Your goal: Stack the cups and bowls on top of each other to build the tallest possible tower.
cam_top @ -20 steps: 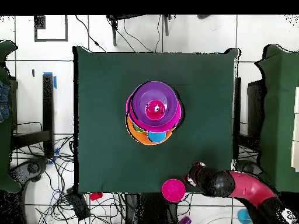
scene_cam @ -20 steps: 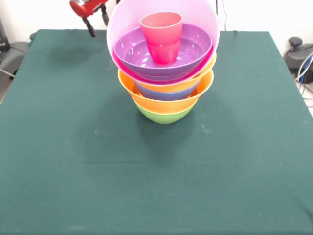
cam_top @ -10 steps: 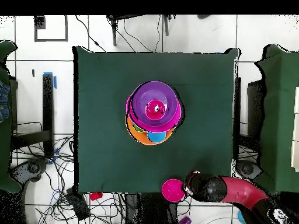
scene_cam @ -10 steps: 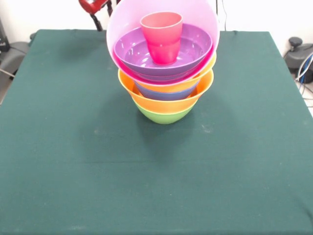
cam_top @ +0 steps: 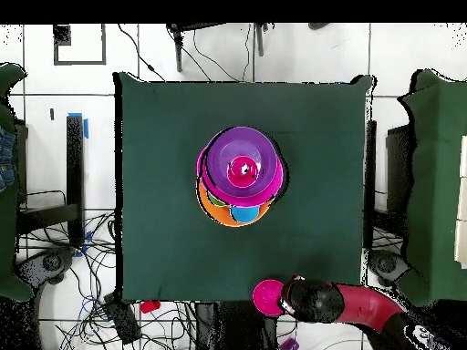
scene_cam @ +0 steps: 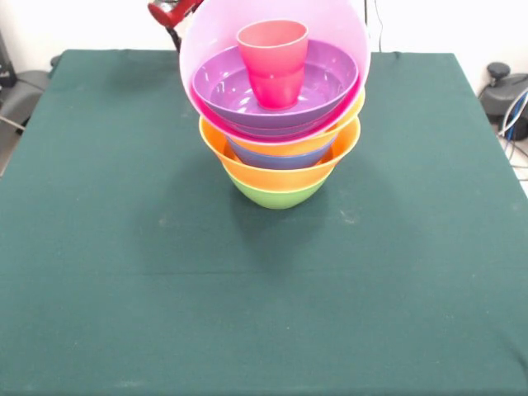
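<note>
- The end effector (cam_top: 285, 296) sits at the bottom of the overhead frame, just off the tabletop's lower edge; in the front view only a red and black bit of it (scene_cam: 172, 14) pokes out at the top, left of the pink bowl. Whether it is wide or narrow I cannot tell.
- Right beside it in the overhead view, at the green cloth's lower edge, is a small round pink-red bowl (cam_top: 267, 297), touching or nearly touching the tip; which of the two, I cannot tell.
- The red arm (cam_top: 365, 308) trails off to the lower right of the overhead frame.
- The tower (scene_cam: 279, 157) stands a little above the middle of the tabletop (scene_cam: 124, 272): a green bowl (scene_cam: 276, 195) as base, an orange bowl (scene_cam: 280, 172) in it, then a blue bowl (scene_cam: 280, 158) and a second orange rim (scene_cam: 309, 144).
- On top, the large pink bowl (scene_cam: 326, 25) tilts toward the front camera, with the purple bowl (scene_cam: 227, 87) inside it.
- A red cup (scene_cam: 274, 62) stands upright in the purple bowl.
</note>
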